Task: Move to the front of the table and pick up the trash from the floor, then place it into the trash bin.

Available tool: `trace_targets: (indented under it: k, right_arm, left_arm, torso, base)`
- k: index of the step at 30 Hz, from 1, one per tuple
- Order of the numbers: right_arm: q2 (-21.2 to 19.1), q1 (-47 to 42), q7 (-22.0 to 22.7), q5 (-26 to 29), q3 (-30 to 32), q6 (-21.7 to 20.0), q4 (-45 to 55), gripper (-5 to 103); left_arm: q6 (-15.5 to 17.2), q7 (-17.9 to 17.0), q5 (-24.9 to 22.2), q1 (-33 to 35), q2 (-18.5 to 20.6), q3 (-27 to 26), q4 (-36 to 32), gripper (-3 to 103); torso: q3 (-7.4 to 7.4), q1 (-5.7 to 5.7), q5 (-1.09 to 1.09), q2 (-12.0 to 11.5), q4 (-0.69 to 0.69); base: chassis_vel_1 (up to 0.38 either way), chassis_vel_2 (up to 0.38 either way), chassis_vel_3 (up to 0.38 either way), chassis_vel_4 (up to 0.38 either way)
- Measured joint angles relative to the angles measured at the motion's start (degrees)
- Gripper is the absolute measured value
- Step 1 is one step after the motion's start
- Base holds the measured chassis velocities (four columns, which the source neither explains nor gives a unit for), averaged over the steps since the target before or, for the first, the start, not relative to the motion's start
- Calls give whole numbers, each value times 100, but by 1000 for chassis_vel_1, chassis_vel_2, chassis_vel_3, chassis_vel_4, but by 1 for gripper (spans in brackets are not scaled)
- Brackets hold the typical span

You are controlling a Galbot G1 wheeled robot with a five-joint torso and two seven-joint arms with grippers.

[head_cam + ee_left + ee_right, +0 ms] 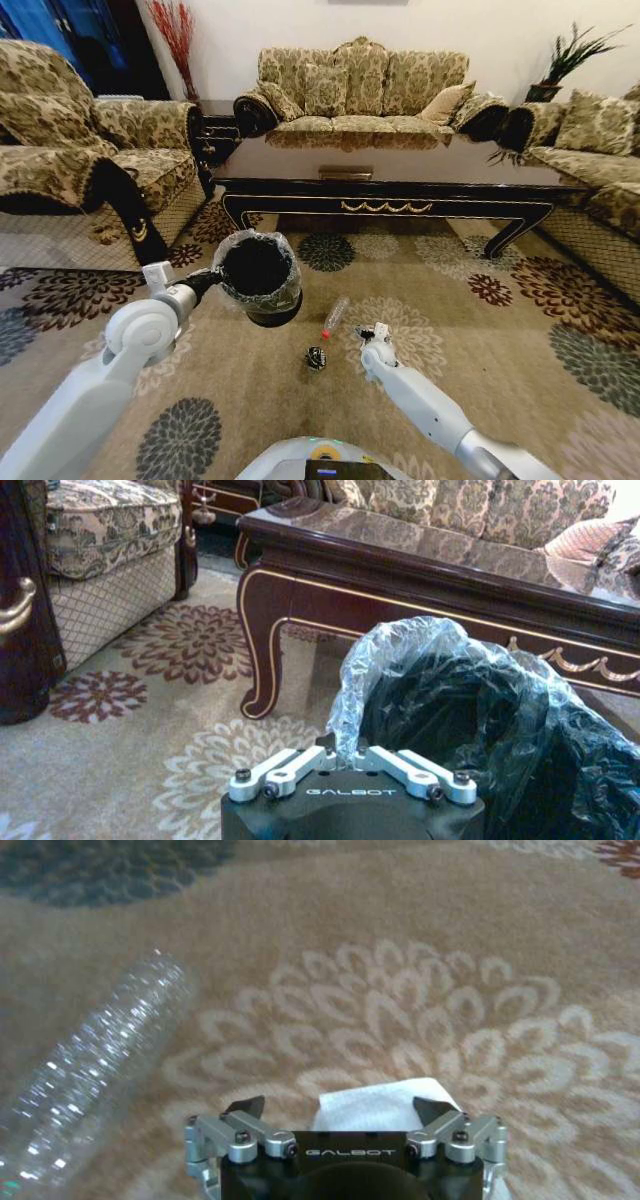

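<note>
My left gripper [347,759] is shut on the bagged rim of the black trash bin [258,272], holding it above the carpet in front of the table [390,170]. The bin [480,727] fills the right side of the left wrist view, with the table [400,547] behind it. My right gripper [374,333] is low over the carpet and open, its fingers [436,1110] standing on either side of a white paper wad [372,1104]. A clear plastic bottle [335,314] with a red cap lies just left of that gripper, and shows as a bottle [90,1072] in the right wrist view. A small dark ball [316,357] lies nearer to me.
Patterned sofas ring the table: one on the left [90,150], one behind [365,90], one on the right [600,150]. The flowered carpet [480,330] in front of the table is open floor. My base [315,460] is at the bottom edge.
</note>
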Motion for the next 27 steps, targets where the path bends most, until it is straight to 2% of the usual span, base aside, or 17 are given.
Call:
trace_targets:
  k: [4,5,7,10,11,13,14,16,17,19,23,24,25,26,27]
  right_arm:
    - [-5,-37,113,-115,3,-143,-57,87]
    - [-5,-37,113,-115,3,-143,-57,87]
    - [-64,-102,174,-156,8,-220,-16,77]
    - [-109,-151,177,-193,19,-227,27,71]
    - [-163,-204,176,-228,39,-227,80,60]
    - [-195,-234,171,-247,54,-227,114,60]
    - [-241,-277,156,-269,71,-225,165,49]
    - [-276,-309,149,-277,85,-223,202,49]
    - [-332,-353,127,-303,109,-215,255,38]
    - [-369,-379,111,-318,125,-207,289,38]
    - [-519,-483,18,-418,202,-151,454,16]
    - [-519,-483,18,-418,202,-151,454,16]
    - [-556,-505,12,-430,216,-145,503,11]
    - [-610,-535,15,-432,239,-146,583,16]
    - [-637,-552,20,-430,255,-149,627,16]
  left_arm:
    - [1,-1,15,64,4,-23,-46,4]
    - [1,-1,15,64,4,-23,-46,4]
    - [1,-2,35,90,0,-33,-55,4]
    - [1,-2,54,106,-20,-33,-59,4]
    - [1,-3,76,127,-55,-32,-75,4]
    - [1,-4,92,138,-75,-27,-86,4]
    - [1,-5,114,151,-98,-17,-101,4]
    - [1,-5,126,159,-108,-14,-110,4]
    - [1,-5,136,169,-114,-11,-126,4]
    - [1,-5,139,174,-115,-11,-133,4]
    - [1,-10,156,215,-132,-14,-176,4]
    - [1,-10,156,215,-132,-14,-176,4]
    - [1,-11,164,227,-142,-14,-186,4]
    - [1,-11,174,235,-153,-14,-196,4]
    - [1,-12,178,235,-157,-13,-197,4]
  torso:
    - [0,0,1,0,2]
    - [0,0,1,0,2]
    - [0,0,1,0,1]
    - [0,0,1,0,0]
    - [0,0,0,0,0]
    - [0,0,0,0,1]
    - [0,0,0,0,1]
    - [0,0,0,0,1]
    - [0,0,0,0,0]
    - [0,0,1,0,0]
    - [0,0,0,0,1]
    - [0,0,0,0,1]
    - [0,0,1,0,1]
    - [0,0,1,0,1]
    - [-1,0,1,0,1]
  base:
    - [0,0,0,0]
    - [0,0,0,0]
    - [0,0,0,0]
    - [0,0,0,0]
    - [0,0,0,0]
    - [0,0,0,0]
    - [0,0,0,0]
    - [0,0,0,0]
    - [0,0,0,0]
    - [0,0,0,0]
    - [0,0,0,0]
    - [0,0,0,0]
    - [0,0,0,0]
    - [0,0,0,0]
    - [0,0,0,0]
